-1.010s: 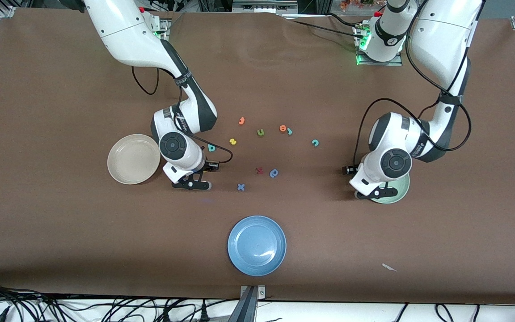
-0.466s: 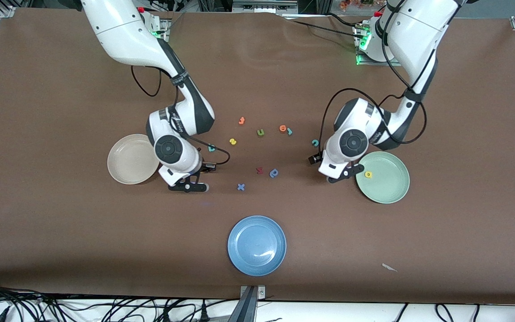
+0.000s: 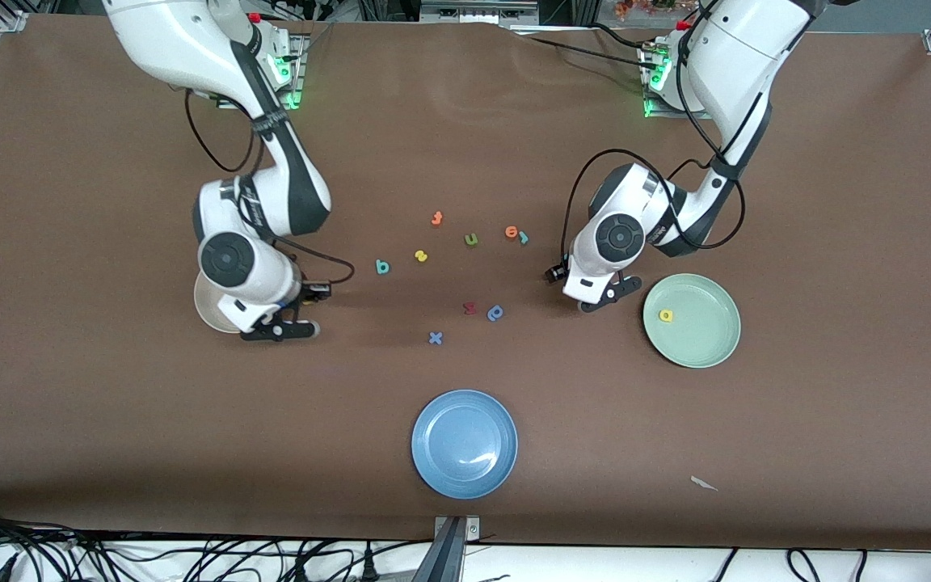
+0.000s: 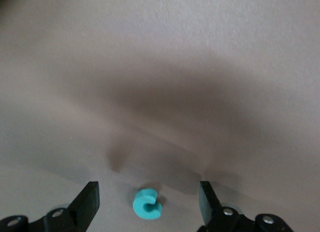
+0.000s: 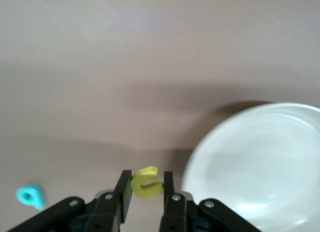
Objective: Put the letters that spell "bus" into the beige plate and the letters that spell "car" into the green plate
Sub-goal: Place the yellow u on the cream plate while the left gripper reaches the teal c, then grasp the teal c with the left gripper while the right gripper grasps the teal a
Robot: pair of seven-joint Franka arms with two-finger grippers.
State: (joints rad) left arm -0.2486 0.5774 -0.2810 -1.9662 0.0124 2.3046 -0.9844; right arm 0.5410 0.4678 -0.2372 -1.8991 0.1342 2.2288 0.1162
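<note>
Yellow a (image 3: 665,315) sits in the green plate (image 3: 708,349). Right gripper (image 5: 146,185) pinches the yellow u (image 5: 146,183) beside the empty-looking beige plate (image 5: 260,162). Left gripper (image 4: 148,192) is spread over the teal c (image 4: 146,202). Teal b (image 3: 382,267), yellow s (image 3: 421,256) and light-blue r (image 3: 524,238) lie loose mid-frame.

The brown table (image 3: 110,420) carries beige plate (image 3: 208,314), green plate (image 3: 704,343), blue plate (image 3: 464,443) and scattered foam letters (image 3: 449,267).

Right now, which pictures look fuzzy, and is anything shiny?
Left wrist view: soft all over, the teal c smeared, a dark shadow on the table above it. Right wrist view: the beige plate gleams; the yellow u looks sharper. Front view: crisp, with glare on the blue plate.
</note>
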